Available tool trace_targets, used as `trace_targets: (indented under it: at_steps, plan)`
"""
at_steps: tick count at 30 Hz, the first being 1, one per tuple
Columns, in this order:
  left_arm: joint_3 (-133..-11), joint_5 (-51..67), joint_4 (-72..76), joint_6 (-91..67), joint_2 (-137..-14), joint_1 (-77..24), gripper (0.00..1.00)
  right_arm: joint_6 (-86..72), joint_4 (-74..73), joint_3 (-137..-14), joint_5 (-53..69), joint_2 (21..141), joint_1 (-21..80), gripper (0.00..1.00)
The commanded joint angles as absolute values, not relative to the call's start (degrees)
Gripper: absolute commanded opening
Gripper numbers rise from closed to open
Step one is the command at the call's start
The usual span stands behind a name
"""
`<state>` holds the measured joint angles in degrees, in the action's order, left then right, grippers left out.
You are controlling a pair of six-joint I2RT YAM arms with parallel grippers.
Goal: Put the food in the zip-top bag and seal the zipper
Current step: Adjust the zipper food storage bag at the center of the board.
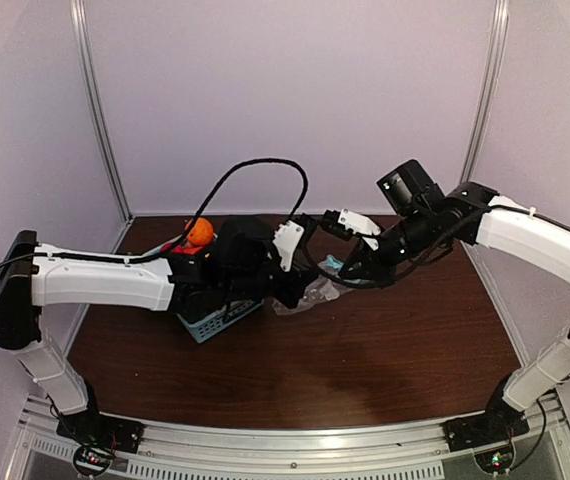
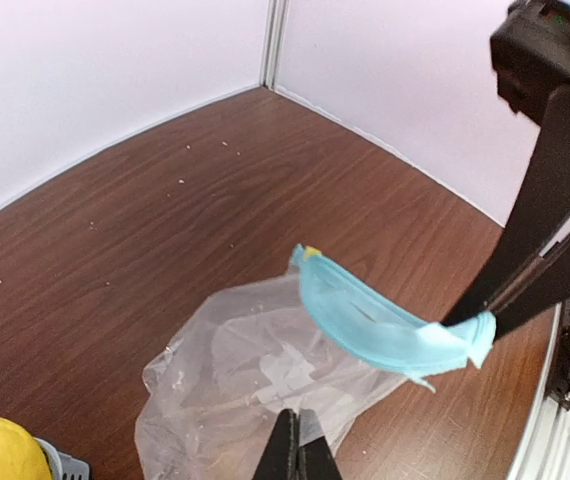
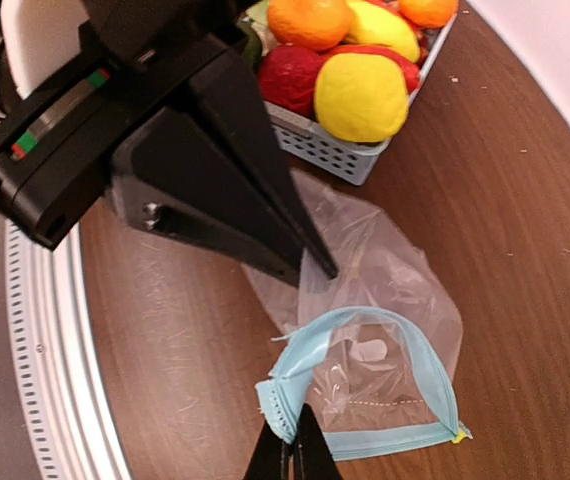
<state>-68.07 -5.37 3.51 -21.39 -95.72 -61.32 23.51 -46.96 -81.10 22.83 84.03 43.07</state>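
Nearest the right wrist camera, the right gripper point(image 3: 290, 442) was pressed together, pinching 1 corner of the zipper point(image 3: 390, 438); the light-blue strip bowed into an open loop, so the mouth of the zip-top bag point(image 3: 385, 270) stood apart. Left gripper point(image 2: 295, 445) was likewise closed, its 2 fingers pinching the clear film of the bag at the side away from the mouth; the bag stretched crinkled between both grippers over the brown desk point(image 3: 525, 230); whether its film touched the desk could not be told. Food point(image 3: 361, 97) lay outside the bag, piled in the light-blue lattice basket point(image 3: 330, 152) just beside it; 1 yellow piece and 1 red piece sat at the near wall, with orange and yellow pieces behind; in the top view, 1 orange piece point(image 1: 200, 232) showed above the left arm.
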Motion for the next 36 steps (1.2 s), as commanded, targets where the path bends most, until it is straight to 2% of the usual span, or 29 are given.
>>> trace_targets:
  at_steps: [1,4,6,8,12,17,21,24,30,36]
  plan:
    - [-63.2,-14.6,8.8,-17.9,-92.9,-60.7,0.00,12.9,-45.4,-75.7,48.3,84.2,38.5,0.00]
    - [-59.7,-12.8,14.5,-15.2,-91.5,-60.8,0.00,5.9,-38.8,-71.0,58.3,84.9,35.2,0.00]
    - [-58.9,-11.8,15.6,-13.6,-91.7,-61.0,0.00,3.5,-37.2,-71.3,60.6,85.9,34.0,0.00]
    - [-59.4,-11.7,14.6,-13.0,-92.3,-60.9,0.00,5.0,-39.5,-73.7,59.9,86.8,33.1,0.07]
    - [-62.0,-11.7,8.7,-12.7,-93.3,-61.0,0.00,12.2,-46.6,-78.6,48.9,85.3,33.3,0.24]
    - [-67.9,-8.8,-1.4,-15.9,-95.7,-61.0,0.00,17.2,-46.3,-79.5,32.3,80.5,36.0,0.32]
    - [-70.1,-5.1,-3.8,-18.8,-96.8,-61.0,0.00,23.6,-48.1,-81.1,18.2,80.4,43.6,0.39]
    - [-70.1,-2.3,-2.7,-19.6,-96.8,-61.0,0.00,26.2,-46.1,-81.2,9.7,81.0,47.9,0.39]
    - [-70.5,4.0,-2.0,-20.2,-96.7,-61.0,0.00,32.6,-42.7,-80.8,2.5,81.6,51.0,0.38]
    - [-71.3,10.8,-1.4,-20.7,-96.7,-61.0,0.00,38.1,-42.6,-80.0,1.3,82.0,52.1,0.28]
